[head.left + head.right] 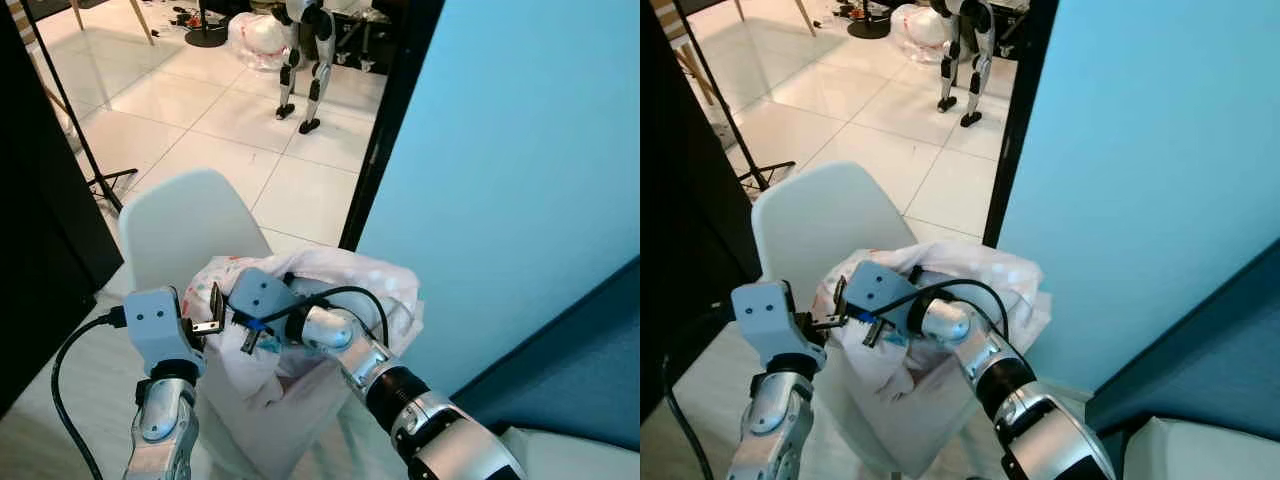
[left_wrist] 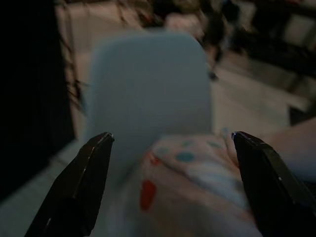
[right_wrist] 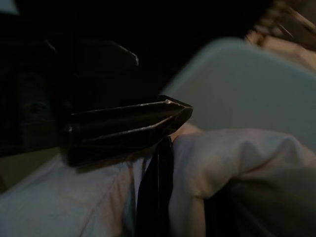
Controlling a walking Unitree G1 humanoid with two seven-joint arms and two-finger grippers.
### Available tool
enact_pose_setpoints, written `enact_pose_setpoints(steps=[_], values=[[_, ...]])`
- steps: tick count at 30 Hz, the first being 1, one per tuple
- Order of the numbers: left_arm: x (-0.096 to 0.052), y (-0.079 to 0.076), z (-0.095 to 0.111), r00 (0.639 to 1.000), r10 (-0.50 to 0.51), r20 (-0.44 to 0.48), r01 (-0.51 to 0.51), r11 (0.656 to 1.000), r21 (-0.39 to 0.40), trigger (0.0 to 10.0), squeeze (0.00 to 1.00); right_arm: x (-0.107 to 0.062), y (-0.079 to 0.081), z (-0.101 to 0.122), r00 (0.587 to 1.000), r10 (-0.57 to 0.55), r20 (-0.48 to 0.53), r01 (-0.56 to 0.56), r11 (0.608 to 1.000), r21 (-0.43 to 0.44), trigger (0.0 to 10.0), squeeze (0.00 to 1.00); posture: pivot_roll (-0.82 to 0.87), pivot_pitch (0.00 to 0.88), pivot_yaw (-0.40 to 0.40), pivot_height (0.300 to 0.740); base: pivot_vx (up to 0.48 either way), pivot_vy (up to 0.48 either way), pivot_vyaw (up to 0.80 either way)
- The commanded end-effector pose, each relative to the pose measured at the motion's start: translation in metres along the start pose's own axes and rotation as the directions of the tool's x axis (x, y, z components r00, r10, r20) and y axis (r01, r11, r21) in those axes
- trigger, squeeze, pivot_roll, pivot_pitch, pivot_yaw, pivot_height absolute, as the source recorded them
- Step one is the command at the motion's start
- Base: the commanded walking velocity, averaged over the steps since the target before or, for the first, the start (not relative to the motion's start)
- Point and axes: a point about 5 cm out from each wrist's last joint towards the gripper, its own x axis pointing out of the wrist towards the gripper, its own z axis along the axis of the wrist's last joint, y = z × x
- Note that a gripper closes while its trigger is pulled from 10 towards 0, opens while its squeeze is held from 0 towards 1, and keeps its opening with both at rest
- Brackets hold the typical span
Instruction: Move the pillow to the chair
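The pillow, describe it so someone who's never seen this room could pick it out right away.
Start at the tall light blue wall panel on the robot's right. Just left of its foot stands a white shell chair, and the pillow is bunched above its seat, held by the right gripper. It is the one soft, crumpled thing there: white cloth with red and blue spots.

A white chair (image 1: 185, 235) stands on pale floor tiles (image 1: 215, 130), with 1 spotted pillow (image 1: 345, 290) held above its seat.
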Motion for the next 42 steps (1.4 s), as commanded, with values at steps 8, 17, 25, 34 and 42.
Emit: enact_pose_setpoints(steps=[8, 17, 25, 34, 42], values=[[-0.004, -0.005, -0.011, 0.997, -0.027, -0.066, 0.028, 1.000, 0.012, 10.0, 0.00, 0.014, 0.013, 0.044, 0.942, 0.229, 0.243, -0.229, 0.973, -0.028, 10.0, 0.00, 0.04, 0.136, -0.119, 0.740, 0.000, 0.000, 0.80], [-0.003, -0.007, -0.011, 0.997, -0.040, -0.068, 0.041, 0.999, 0.012, 10.0, 0.00, 0.003, -0.011, 0.028, 0.982, 0.176, 0.075, -0.163, 0.976, -0.147, 10.0, 0.00, 0.04, 0.122, -0.116, 0.740, 0.000, 0.000, 0.80], [-0.001, -0.009, -0.013, 0.996, -0.046, -0.071, 0.047, 0.999, 0.013, 10.0, 0.00, -0.006, -0.028, 0.041, 0.963, 0.181, 0.199, -0.178, 0.983, -0.033, 10.0, 0.00, 0.04, 0.104, -0.118, 0.740, 0.000, 0.000, 0.80], [-0.001, -0.010, -0.012, 0.996, -0.052, -0.070, 0.053, 0.999, 0.013, 10.0, 0.00, -0.011, -0.058, -0.001, 0.945, -0.220, -0.241, 0.170, 0.962, -0.213, 10.0, 0.00, 0.04, 0.110, -0.118, 0.740, 0.000, 0.000, 0.18], [-0.005, -0.012, -0.015, 0.995, -0.053, -0.080, 0.054, 0.998, 0.009, 10.0, 0.00, -0.008, -0.054, -0.014, 0.876, -0.368, -0.313, 0.256, 0.903, -0.347, 10.0, 0.00, 0.04, 0.134, -0.119, 0.740, 0.000, 0.000, 0.00]])
